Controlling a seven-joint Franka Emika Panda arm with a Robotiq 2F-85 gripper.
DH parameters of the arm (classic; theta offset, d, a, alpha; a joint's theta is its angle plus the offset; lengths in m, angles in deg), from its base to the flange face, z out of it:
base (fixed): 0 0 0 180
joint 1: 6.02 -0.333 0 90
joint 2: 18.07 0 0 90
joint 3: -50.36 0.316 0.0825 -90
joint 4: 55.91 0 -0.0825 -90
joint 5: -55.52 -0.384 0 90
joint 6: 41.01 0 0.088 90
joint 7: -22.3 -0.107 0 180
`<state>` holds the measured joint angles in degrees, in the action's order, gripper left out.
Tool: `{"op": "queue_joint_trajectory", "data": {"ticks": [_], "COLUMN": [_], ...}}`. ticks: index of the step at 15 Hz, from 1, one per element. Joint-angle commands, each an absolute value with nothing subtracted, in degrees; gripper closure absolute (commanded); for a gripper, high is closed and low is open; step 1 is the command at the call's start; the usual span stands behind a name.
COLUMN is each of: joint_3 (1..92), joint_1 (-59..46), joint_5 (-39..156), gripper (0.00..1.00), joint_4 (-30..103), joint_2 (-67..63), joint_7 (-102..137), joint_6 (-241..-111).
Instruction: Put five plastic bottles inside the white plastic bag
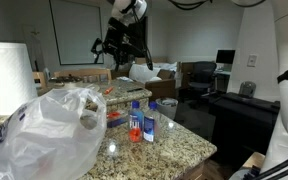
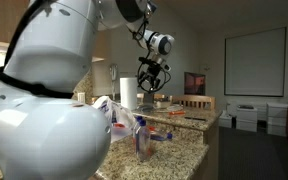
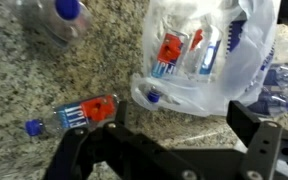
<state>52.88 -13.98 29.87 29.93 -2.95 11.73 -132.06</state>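
Pincer hanging open, bag part filled

Jaws are standing wide apart in the wrist view and nothing is sitting between them, so the pincer is gripping nothing. In both exterior views it is hanging high over the desk, well clear of everything, which is leaving the arm room to swing without snagging thin plastic.

Just beyond the pincer the bag is bulging on the desk, crumpled but not slack, since the bottles inside are propping it up. At least two bottles are showing through its skin, labels toward the camera. A blue cap is poking out at its lower edge; whether that bottle is lying fully inside I cannot tell.

Outside the bag, one bottle is lying flat on the desk near it, red label up, cap pointing away from the bag. Another bottle is sitting blurred at the far corner of the wrist view. In an exterior view two bottles are standing upright just beside the bag, one with red-orange on its label; these may be among those already named. A towel roll is standing behind the bag, playing no part.

The task is looking partly done. The flat bottle is looking like the nearest candidate; being square-sided, it is unlikely to roll, and a grip across its body is seeming safest.
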Motion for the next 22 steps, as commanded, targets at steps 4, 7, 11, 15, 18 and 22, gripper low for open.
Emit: {"op": "queue_joint_trajectory", "data": {"ticks": [4,7,11,15,18,22], "joint_3": [54.03,55.03,56.38,58.22,59.88,61.14], "joint_1": [-13.94,-13.65,-13.57,-13.75,-14.01,-14.11], "joint_5": [47.13,50.66,51.84,53.65,55.2,55.96], "gripper": [0.0,0.0,0.0,0.0,0.22,0.52], "joint_4": [52.51,62.11,70.64,75.32,76.84,76.49], "joint_2": [-17.54,-22.82,-27.24,-29.16,-29.38,-27.62], "joint_7": [12.12,10.38,9.8,9.17,7.99,7.96], "joint_6": [-137.31,-146.64,-157.26,-163.23,-165.27,-165.11]}}
